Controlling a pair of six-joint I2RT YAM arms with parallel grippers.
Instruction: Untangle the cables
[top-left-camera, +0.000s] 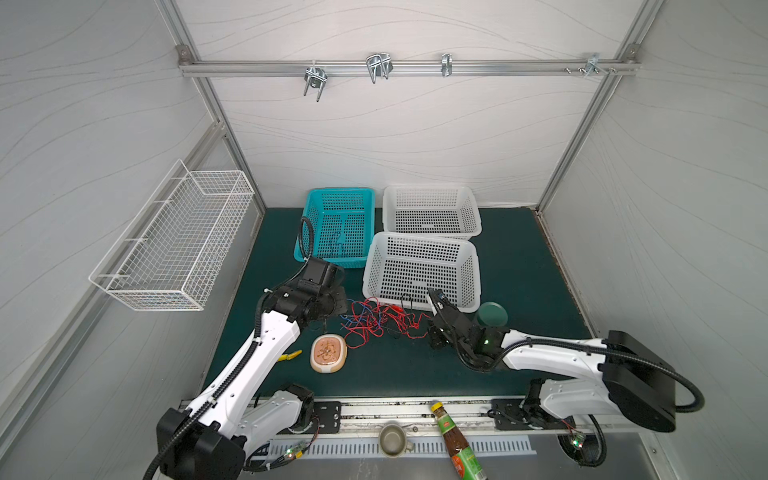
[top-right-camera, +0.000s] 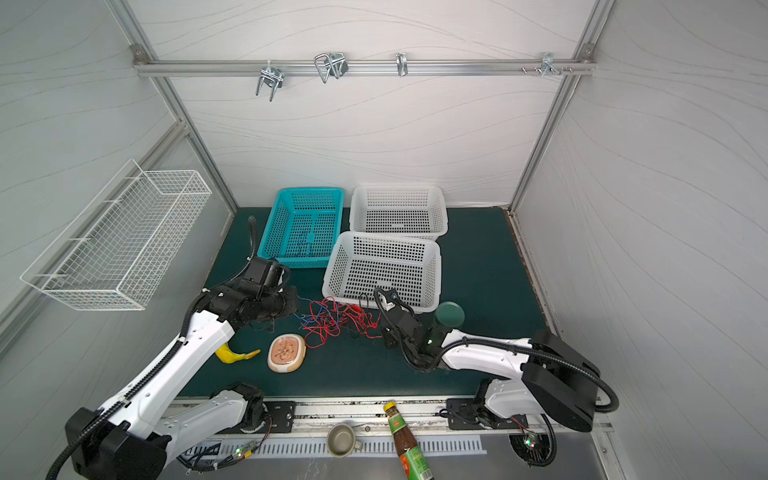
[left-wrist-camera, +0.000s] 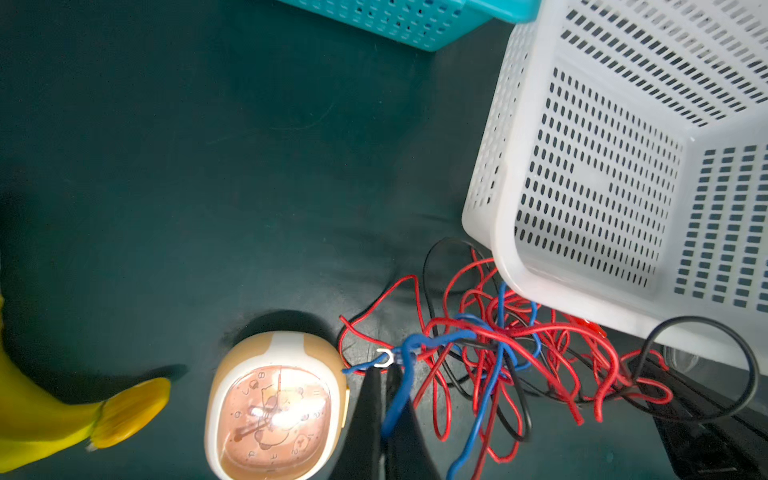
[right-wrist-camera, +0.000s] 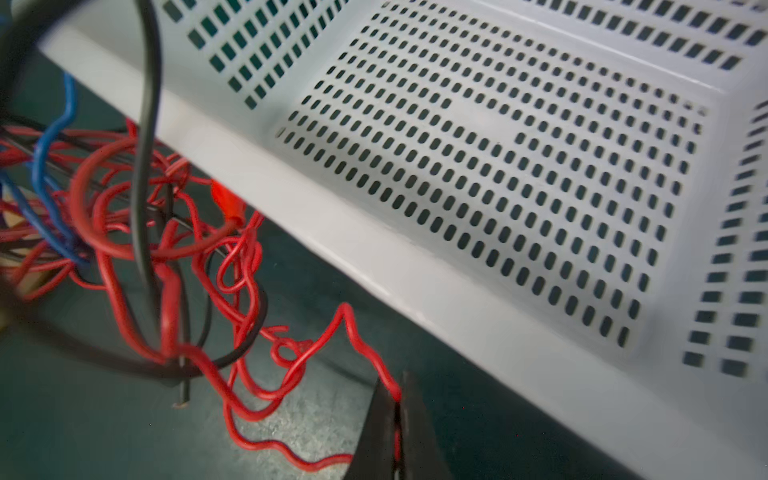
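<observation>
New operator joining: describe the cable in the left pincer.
Find the tangle of cables before the nearer white basket. At its edge nearest the clock, the left pincer pinches a blue cable: blue among red and black strands, a silver fork terminal at the pincer tips.
</observation>
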